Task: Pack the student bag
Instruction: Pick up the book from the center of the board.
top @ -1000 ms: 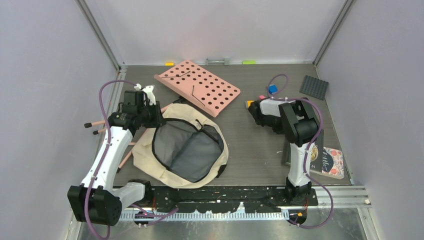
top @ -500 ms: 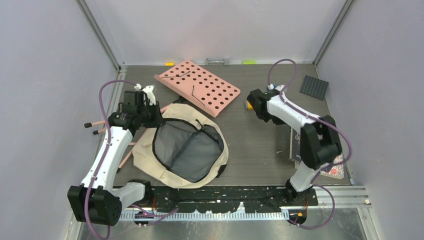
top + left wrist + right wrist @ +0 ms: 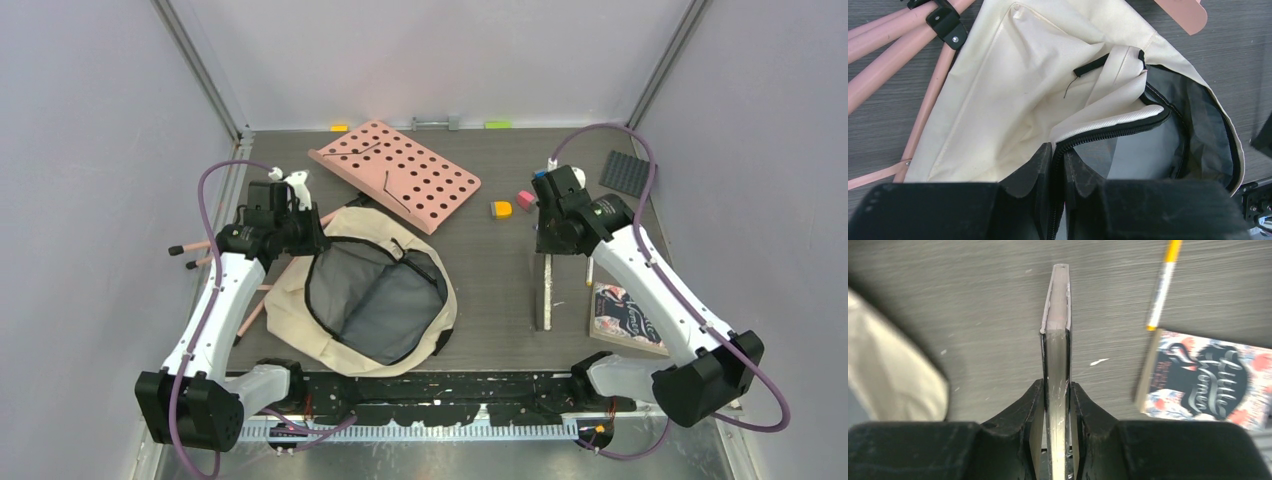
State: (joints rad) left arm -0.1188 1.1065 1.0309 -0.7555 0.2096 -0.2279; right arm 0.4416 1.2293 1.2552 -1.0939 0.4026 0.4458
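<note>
Bag: the student bag (image 3: pixel 290 310) lies flat on the left half of the table (image 3: pixel 500 300), just ahead of the left arm. Its mouth is unzipped and gaping, with grey lining showing. Its far edge is near the pink perforated board (image 3: pixel 395 175).
Packed so far: nothing recognisable inside; only folds of lining show.
In transit: a thin book (image 3: pixel 545 290), held edge-on over bare table to the right of the bag and apart from it.
Left outside: the floral-cover book (image 3: pixel 628 318), a pencil (image 3: pixel 1162 285), an orange eraser (image 3: pixel 501 209) and a pink eraser (image 3: pixel 525 198).
Progress (judged): early; the first item looks to be on its way.
Pincer, left: the left gripper (image 3: pixel 1058 165) is pressed together on the bag's black zipper rim at the mouth's far-left side.
Left arm: runs forward along the table's left edge, wrist turned in toward the bag.
Pincer, right: the right gripper (image 3: pixel 1056 395) pinches the thin book's far end, one finger on each cover.
Right arm: reaches from the right base up and inward, wrist angled down.
</note>
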